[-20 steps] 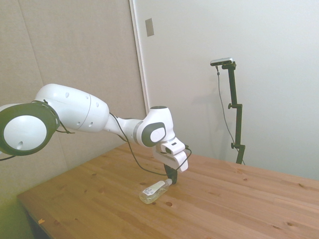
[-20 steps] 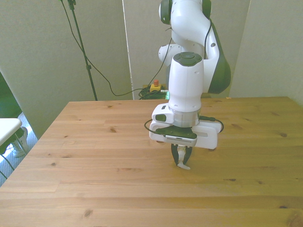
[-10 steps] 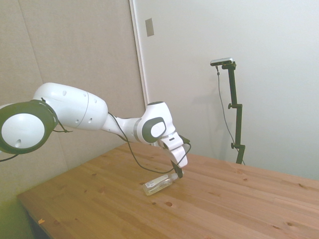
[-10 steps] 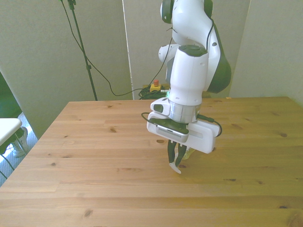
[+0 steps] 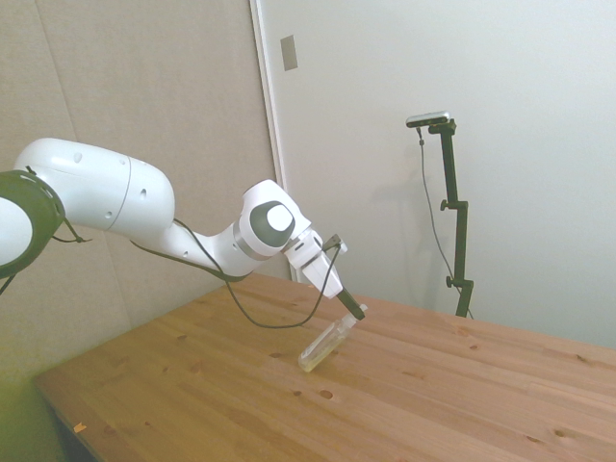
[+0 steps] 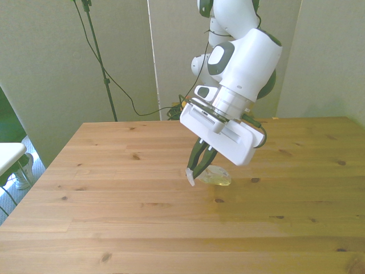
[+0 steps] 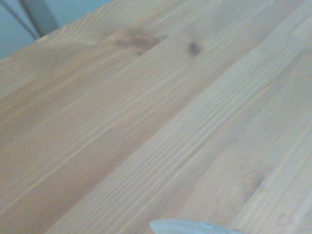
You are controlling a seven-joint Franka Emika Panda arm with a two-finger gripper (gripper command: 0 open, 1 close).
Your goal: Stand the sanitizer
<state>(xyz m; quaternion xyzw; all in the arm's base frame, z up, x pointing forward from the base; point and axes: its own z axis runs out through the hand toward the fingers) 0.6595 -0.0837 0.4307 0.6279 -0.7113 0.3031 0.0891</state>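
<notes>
- End effector (image 5: 354, 310) is closed on the pump end of the sanitizer (image 5: 323, 346); jaws pinched narrow around the white head, nothing else held.
- Sanitizer sits mid-counter, tilted approx halfway up: base low at the wood, pump end raised toward the arm. In the front view the bottle (image 6: 215, 177) shows just beside the fingertips, on the front view's right of them; can't tell whether the base touches the wood or hangs just above it.
- Step in hand, my read: pivoting the bottle upright about its base, partway done.
- To do it well: turn the wrist w/ the bottle axis until it reads vertical in both views; keep the base low so it can't swing. Grip is on the narrow pump, so the body may rotate or slip in the jaws; go slow.
- Let go only once the base sits flat on the wood. Open, then lift straight up so the jaws don't clip the pump and knock it over.
- Liquid will slosh and the bottle looks light, so a sideways nudge on exit prob topples it.
- Counter (image 5: 433, 385): pale wood planks w/ dark knots, level; wrist view shows only blurred grain plus a pale sliver at the frame edge, can't ID it.
- Room: plain light walls, cables (image 6: 122, 94) trailing down the back wall to the floor.
</notes>
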